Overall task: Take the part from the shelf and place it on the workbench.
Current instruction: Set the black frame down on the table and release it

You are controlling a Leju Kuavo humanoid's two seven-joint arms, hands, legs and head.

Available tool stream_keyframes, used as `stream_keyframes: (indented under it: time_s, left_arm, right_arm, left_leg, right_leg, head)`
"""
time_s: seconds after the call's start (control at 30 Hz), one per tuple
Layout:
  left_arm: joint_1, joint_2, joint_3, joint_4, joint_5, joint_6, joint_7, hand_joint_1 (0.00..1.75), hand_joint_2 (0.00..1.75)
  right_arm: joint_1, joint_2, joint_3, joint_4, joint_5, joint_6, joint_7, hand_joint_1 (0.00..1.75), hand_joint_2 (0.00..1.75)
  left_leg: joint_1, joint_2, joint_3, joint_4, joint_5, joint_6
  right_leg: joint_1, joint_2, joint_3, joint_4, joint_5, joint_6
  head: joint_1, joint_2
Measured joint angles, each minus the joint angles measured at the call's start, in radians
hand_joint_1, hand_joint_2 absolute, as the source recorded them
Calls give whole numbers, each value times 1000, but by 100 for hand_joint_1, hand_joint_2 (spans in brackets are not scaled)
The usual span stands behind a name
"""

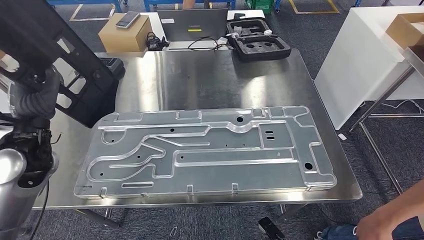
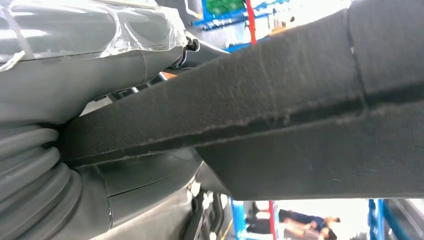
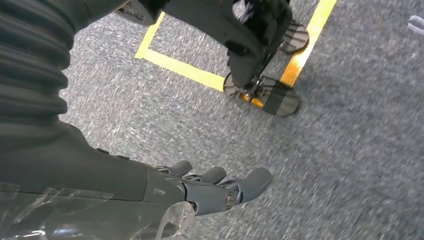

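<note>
The part [image 1: 65, 55] is a large black frame with open cut-outs, tilted at the left of the head view. My left hand [image 1: 34, 97] grips its near edge. Its lower corner reaches over the left end of the steel workbench [image 1: 200, 80]; I cannot tell whether it touches the surface. In the left wrist view the part [image 2: 300, 115] is a rough black bar crossing the picture, clamped between the grey thumb and the rest of my left hand [image 2: 100, 70]. My right hand [image 3: 220, 187] hangs over grey carpet, fingers loosely extended and holding nothing.
A large machined aluminium plate [image 1: 210, 150] covers the near half of the workbench. Behind it lie a cardboard box [image 1: 125, 32], a grey laptop [image 1: 197, 25] and a black foam tray [image 1: 257, 42]. A white table [image 1: 370, 55] stands right. A person's hand [image 1: 387, 222] is at the lower right.
</note>
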Motion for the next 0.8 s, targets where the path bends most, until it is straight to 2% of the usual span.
stream_keyframes:
  time_s: [0.07,0.1,0.17,0.2,0.23,0.27,0.33,0.37,0.4,0.43,0.5,0.57,0.6,0.67,0.7,0.73,0.77,0.8]
  left_arm:
    - [2,1,2,0,-6,10,8,175,175]
    - [5,3,4,0,-9,15,13,175,175]
    - [15,5,5,0,-13,19,20,175,175]
    - [21,6,5,0,-14,19,22,175,175]
    - [26,7,6,0,-15,19,24,175,175]
    - [30,8,7,0,-15,19,26,175,175]
    - [32,9,9,0,-15,18,27,175,175]
    - [32,12,11,0,-16,17,27,175,175]
    - [33,15,12,0,-17,16,29,175,175]
    - [34,18,13,0,-20,14,30,175,175]
    - [37,25,15,-1,-28,12,33,175,175]
    - [39,31,18,-2,-32,11,34,175,175]
    - [40,35,19,-2,-33,11,34,175,175]
    - [47,40,22,-2,-34,14,38,175,175]
    - [53,41,22,-2,-37,17,42,175,175]
    - [61,42,23,-2,-40,21,48,175,175]
    - [69,45,24,-2,-46,26,52,175,175]
    - [75,48,27,-2,-52,32,56,175,175]
  right_arm:
    - [0,2,-1,0,-15,-26,-23,0,175]
    - [-1,4,-2,0,-21,-42,-32,0,175]
    - [-1,9,-2,0,-23,-68,-40,0,175]
    - [-1,11,-2,0,-23,-75,-40,0,175]
    - [-1,12,-2,0,-22,-80,-40,0,175]
    - [-1,13,-2,0,-22,-83,-40,0,175]
    - [-1,12,-2,0,-21,-88,-41,0,175]
    - [-2,12,-2,0,-21,-90,-42,0,175]
    - [-3,11,-2,0,-21,-93,-43,0,175]
    - [-4,11,-2,0,-21,-95,-44,0,175]
    - [-7,12,-2,0,-21,-96,-45,0,175]
    - [-9,14,-2,0,-20,-98,-45,0,175]
    - [-10,15,-2,0,-20,-98,-45,0,175]
    - [-12,16,-3,0,-18,-100,-45,0,175]
    - [-12,17,-3,0,-16,-101,-45,0,175]
    - [-13,19,-2,0,-15,-101,-45,0,175]
    - [-15,21,-2,0,-14,-101,-45,0,175]
    - [-18,25,-2,0,-14,-101,-45,0,175]
  left_leg:
    - [1,-1,7,-3,7,15]
    - [1,0,10,-4,9,21]
    - [-4,0,11,-4,8,28]
    - [-7,-1,12,-4,7,30]
    - [-10,-2,13,-3,5,33]
    - [-13,-4,15,-3,3,34]
    - [-17,-7,21,-2,-4,33]
    - [-19,-8,22,-1,-9,30]
    - [-21,-9,23,0,-13,27]
    - [-22,-9,22,1,-16,23]
    - [-20,-9,20,2,-22,14]
    - [-16,-7,6,35,-47,3]
    - [-14,-6,-17,83,-74,-2]
    - [-10,-6,-91,227,-133,-10]
    - [-7,-5,-126,286,-148,-15]
    - [-3,-5,-147,312,-143,-21]
    - [2,-4,-148,296,-118,-27]
    - [8,-2,-128,239,-79,-34]
  right_leg:
    - [-1,-4,-17,45,-31,7]
    - [-1,-7,-41,101,-63,8]
    - [0,-8,-109,253,-132,7]
    - [1,-8,-134,307,-148,7]
    - [1,-8,-142,323,-146,5]
    - [2,-8,-128,295,-125,1]
    - [8,-8,-55,152,-61,-14]
    - [11,-9,-21,85,-40,-20]
    - [14,-10,1,41,-29,-24]
    - [17,-11,10,23,-30,-27]
    - [18,-12,12,17,-32,-31]
    - [15,-12,15,11,-33,-37]
    - [12,-12,17,9,-33,-40]
    - [10,-10,18,10,-36,-43]
    - [9,-9,19,10,-37,-44]
    - [7,-8,20,10,-39,-44]
    - [4,-7,22,11,-41,-43]
    - [2,-5,25,11,-43,-41]
  head:
    - [1,0]
    - [2,0]
    - [3,0]
    - [3,0]
    - [3,0]
    - [3,0]
    - [3,0]
    - [3,0]
    - [3,0]
    - [3,0]
    - [3,0]
    - [2,0]
    - [2,0]
    - [1,0]
    - [1,0]
    - [1,0]
    - [1,0]
    - [1,0]
